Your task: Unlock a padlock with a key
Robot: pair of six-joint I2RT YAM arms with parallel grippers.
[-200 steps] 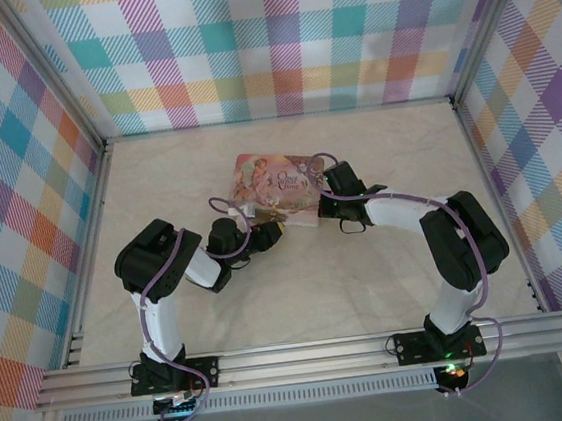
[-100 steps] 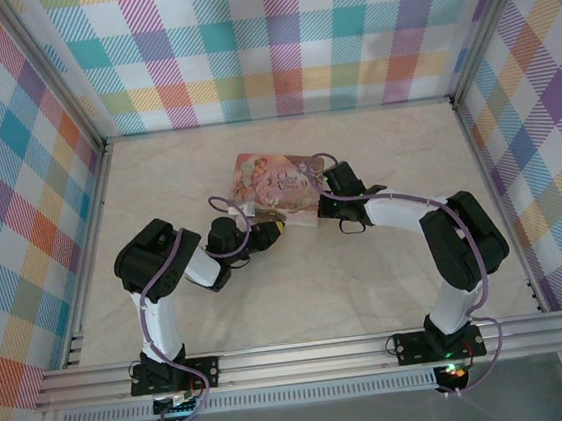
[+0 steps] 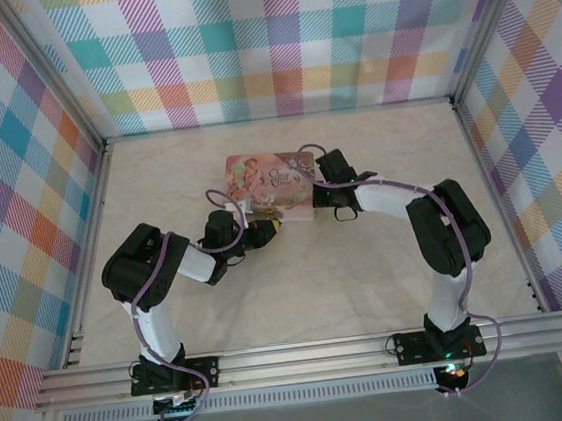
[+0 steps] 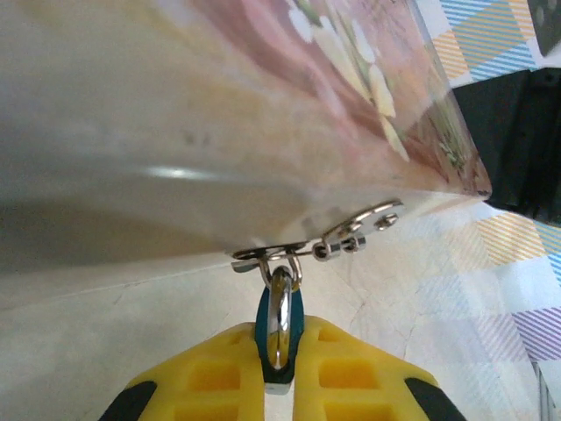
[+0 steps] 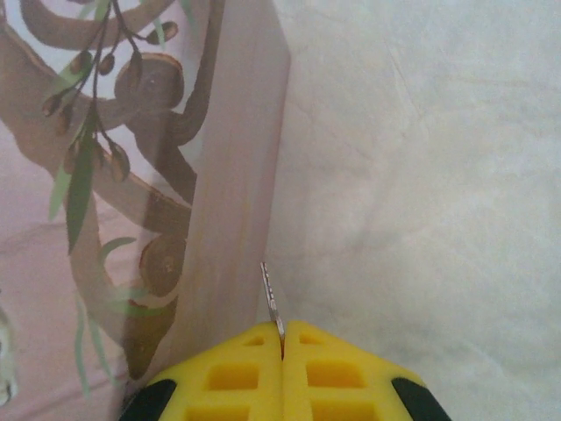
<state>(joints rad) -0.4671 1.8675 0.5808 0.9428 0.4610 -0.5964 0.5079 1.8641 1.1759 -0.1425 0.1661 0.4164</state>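
From the near edge of the table (image 3: 368, 272), both arms are reaching inward with elbows out, so the two wrists are meeting at the pink tin (image 3: 276, 183) from opposite sides.

The left gripper (image 4: 279, 355) is pinching the padlock (image 4: 264, 317) between its yellow fingers. The blue-grey body is sitting squeezed in the gap, and the thin shackle (image 4: 280, 303) is rising out of it and passing through the metal hasp (image 4: 351, 235) on the tin's front edge. I'd judge the hold is there to stop the little lock swinging on the hasp and to steady it for the key. I can't tell which way the keyhole is facing, because the fingers are covering the lower body.

A little farther over, the right gripper (image 5: 282, 340) is pressed together on the key (image 5: 273, 298), with only the slim silvery blade poking out past the fingertips. Gripping it by the head is leaving the blade free to go in. The blade is lying just beside the tin's side wall and pointing along that wall, not at the lock.

From above, the two grippers are sitting near each other but apart, with a corner of the tin between them, so the key is not yet at the lock. To my eye the job is at the lining-up stage. The blade needs bringing round to wherever the keyhole lies, and with parts this small a slight misalignment could send it skidding off.
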